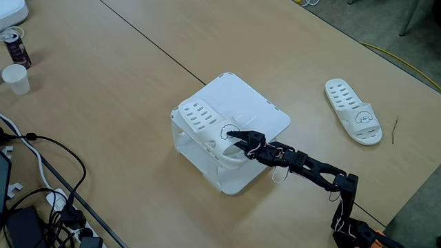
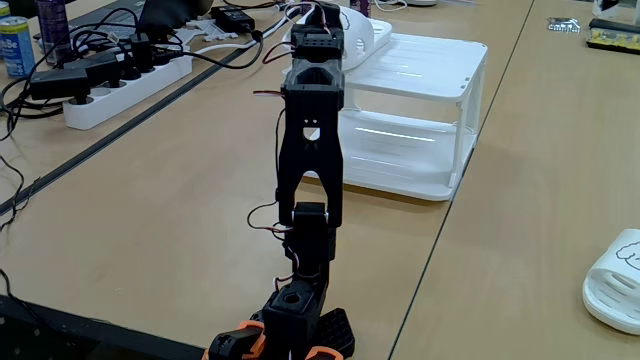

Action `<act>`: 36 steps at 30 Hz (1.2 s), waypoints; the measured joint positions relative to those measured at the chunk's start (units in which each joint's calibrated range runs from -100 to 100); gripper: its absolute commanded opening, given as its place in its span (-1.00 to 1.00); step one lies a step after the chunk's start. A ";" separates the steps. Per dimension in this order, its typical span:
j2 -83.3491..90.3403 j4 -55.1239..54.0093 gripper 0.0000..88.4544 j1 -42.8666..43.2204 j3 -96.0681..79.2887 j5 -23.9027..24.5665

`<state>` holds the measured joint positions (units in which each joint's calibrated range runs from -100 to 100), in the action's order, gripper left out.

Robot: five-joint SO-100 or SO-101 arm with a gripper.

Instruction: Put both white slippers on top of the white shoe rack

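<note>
We see one slipper (image 1: 205,128) lying on top of the shoe rack (image 1: 258,110), near its left edge, with the gripper (image 1: 233,136) clamped on its strap. The other slipper (image 1: 353,111) lies on the table (image 1: 103,83), well apart to the right.

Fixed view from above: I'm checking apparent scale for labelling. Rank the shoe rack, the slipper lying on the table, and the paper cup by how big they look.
1. White shoe rack
2. Slipper on the table
3. Paper cup, clearly smallest
</note>
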<state>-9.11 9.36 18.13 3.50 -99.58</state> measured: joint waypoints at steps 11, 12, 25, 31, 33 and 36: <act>0.82 0.09 -0.62 -1.42 -1.80 0.00; 0.82 0.09 -0.62 -1.35 -1.80 0.00; 0.82 0.09 -0.62 -4.19 -1.80 0.00; 0.82 0.09 -0.62 -4.42 -1.80 0.00; 0.82 0.09 -0.62 -4.42 -1.80 0.00; 0.82 0.09 -0.62 -4.42 -1.80 0.00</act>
<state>-8.29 9.44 13.71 1.71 -99.58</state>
